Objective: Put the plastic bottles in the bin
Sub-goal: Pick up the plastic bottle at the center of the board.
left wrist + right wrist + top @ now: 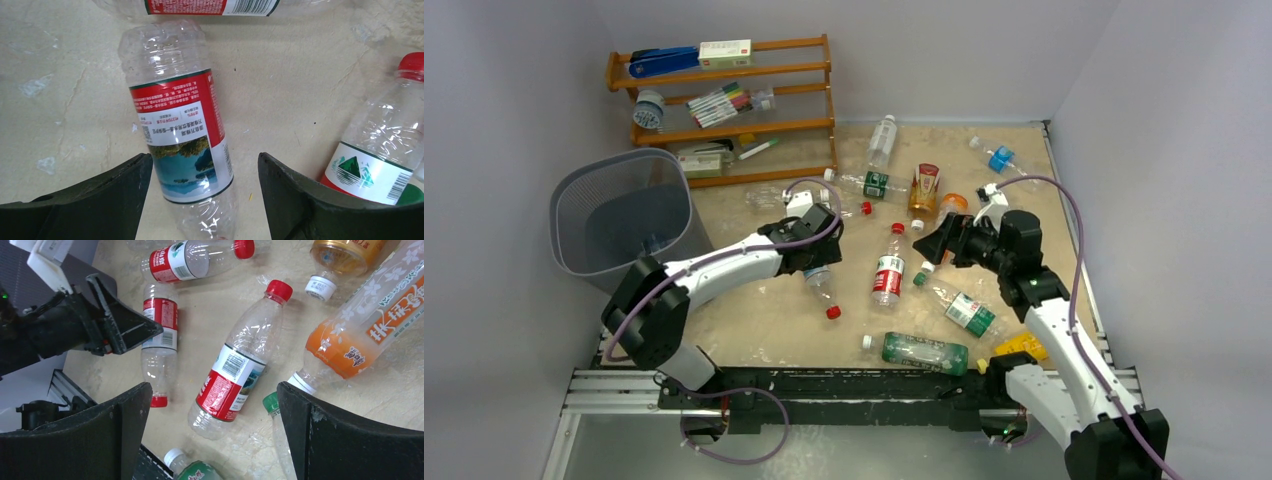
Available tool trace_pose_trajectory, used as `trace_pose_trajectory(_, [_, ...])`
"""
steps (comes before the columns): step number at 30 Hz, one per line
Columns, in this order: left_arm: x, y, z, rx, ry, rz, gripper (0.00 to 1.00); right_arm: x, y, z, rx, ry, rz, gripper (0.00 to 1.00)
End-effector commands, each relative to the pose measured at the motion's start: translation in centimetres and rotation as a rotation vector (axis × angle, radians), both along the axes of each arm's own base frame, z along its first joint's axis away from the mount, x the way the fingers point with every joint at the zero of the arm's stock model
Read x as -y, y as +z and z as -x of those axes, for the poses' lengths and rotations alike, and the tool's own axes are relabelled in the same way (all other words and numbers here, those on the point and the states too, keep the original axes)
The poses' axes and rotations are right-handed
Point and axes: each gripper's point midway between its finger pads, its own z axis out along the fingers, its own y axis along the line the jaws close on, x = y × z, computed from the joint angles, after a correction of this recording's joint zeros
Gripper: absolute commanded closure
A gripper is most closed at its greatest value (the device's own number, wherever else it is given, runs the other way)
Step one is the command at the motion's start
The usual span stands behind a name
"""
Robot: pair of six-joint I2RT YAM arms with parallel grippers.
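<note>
Clear plastic with a green label, the nearest bottle (924, 352) lies on its side at the 6 o'clock edge of the sandy surface (764, 320), its white cap toward 9 o'clock. A green-and-white-labelled bottle (969, 312) lies just past it toward 1 o'clock. A little farther in, the left fingers (816, 258) stand well apart over a red-labelled bottle (177, 130) that lies flat with its red cap toward 6 o'clock. In the left wrist view one finger sits on each side of its label, neither closed on it, so nothing is gripped. Toward 3 o'clock from it, at the middle of the surface, a second red-labelled bottle (888, 272) lies with its cap toward 12 o'clock. The right fingers (927, 247) hang just off its 2 o'clock side, spread very wide and holding nothing. Beyond them lie an orange drink bottle (926, 188), a small green-labelled bottle (874, 184), a clear bottle (882, 140) and, toward 1 o'clock, a blue-labelled bottle (999, 158). The grey mesh bin (609, 210) stands at the 9 o'clock edge, well apart from both sets of fingers. At 11 o'clock, against the back wall, the orange wooden rack (764, 127) carries markers (722, 102) and a white box (725, 52).
</note>
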Motion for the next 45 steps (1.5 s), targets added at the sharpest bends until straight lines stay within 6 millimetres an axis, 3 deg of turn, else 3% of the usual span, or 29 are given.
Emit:
trace_pose_trajectory(1, [1.5, -0.4, -1.4, 0.045, 0.034, 0.066, 0.23, 0.1, 0.2, 0.4, 0.001, -0.014, -0.006, 0.02])
trace_pose_trajectory(7, [1.0, -2.9, -1.1, 0.014, 0.036, 0.032, 0.24, 0.2, 0.0, 0.6, 0.002, -0.017, -0.011, 0.02])
trace_pose_trajectory(11, [0.9, -3.8, -0.7, -0.001, 0.026, 0.018, 0.30, 0.1, 0.1, 0.6, -0.002, -0.017, -0.014, 0.02])
trace_pose_trajectory(16, [0.7, -3.5, -0.6, -0.007, 0.006, -0.001, 0.45, 0.1, 0.3, 0.6, -0.011, -0.019, -0.014, 0.02])
trace_pose_trajectory(20, [0.7, -1.8, -0.5, -0.010, -0.010, -0.010, 0.49, -0.2, 0.8, 0.2, -0.041, -0.012, -0.020, 0.02])
trace_pose_trajectory(27, [0.4, 4.8, -0.5, 0.013, -0.005, -0.002, 0.49, -1.2, 2.8, -1.0, -0.154, 0.009, -0.050, 0.02])
trace_pose_trajectory(35, [-0.2, 17.1, -2.4, 0.152, -0.016, -0.037, 0.48, -1.9, 5.5, -2.8, -0.173, 0.042, -0.040, 0.02])
trace_pose_trajectory(41, [-4.8, 27.2, -2.5, 0.357, 0.048, -0.081, 0.47, -3.0, 6.3, -3.7, -0.064, 0.099, -0.095, 0.02])
trace_pose_trajectory(45, [-9.7, 30.7, -2.6, 0.388, 0.149, -0.125, 0.47, -3.2, 5.5, -4.0, -0.084, 0.127, -0.075, 0.02])
